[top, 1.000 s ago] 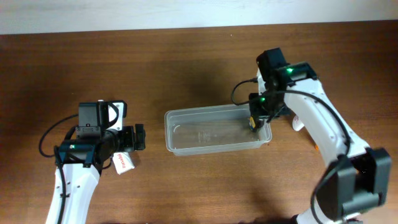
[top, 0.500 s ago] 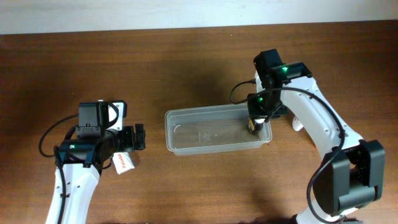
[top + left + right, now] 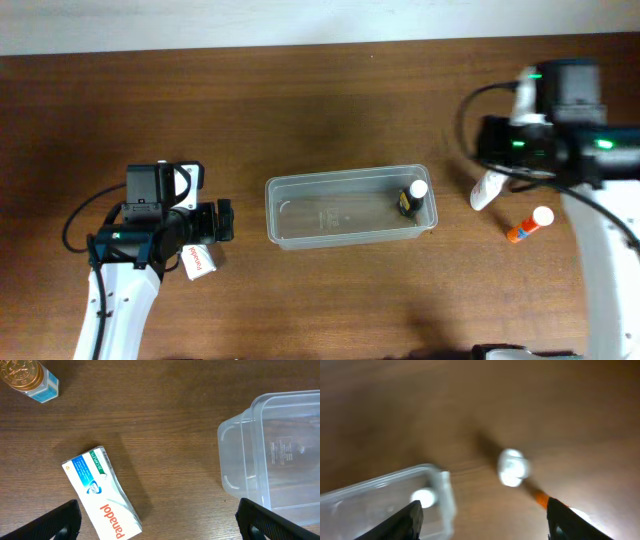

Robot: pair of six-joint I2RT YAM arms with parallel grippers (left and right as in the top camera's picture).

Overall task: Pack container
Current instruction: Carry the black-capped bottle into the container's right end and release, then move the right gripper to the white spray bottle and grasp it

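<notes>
**A:** What has changed for us?

**B:** Half a second ago our right gripper [image 3: 485,517] was down in the right end of the container [image 3: 330,180]. Now it has pulled off to the right, with its jaws wide apart and nothing in them. Where it was, a small bottle [image 3: 413,194] with a white cap lies inside the tub.

**A:** So that's one item packed?

**B:** We think so. The container now sits below and to the left of that gripper. Nearly under it on the table [image 3: 330,100] are an orange stick [image 3: 527,225] with a white cap and a white bottle [image 3: 487,189]. We'd guess one of those goes in next. The wrist view is badly blurred, so we can't say more.

**A:** And our left side?

**B:** It hasn't moved. The left gripper [image 3: 159,516] is open and empty. The container's near end is just off its right finger, and a box [image 3: 102,495] lies by its left finger.

**A:** Can we read any writing?

**B:** The box says "panadol" in red on white, and its blue-green band has small print that we can't read for certain. A jar [image 3: 25,375] well ahead and to the left has a gold embossed lid and a pale blue label, neither legible. There is moulded text on the container's floor, too fine to read. We can't read any label on the small bottle or the stick.
</notes>
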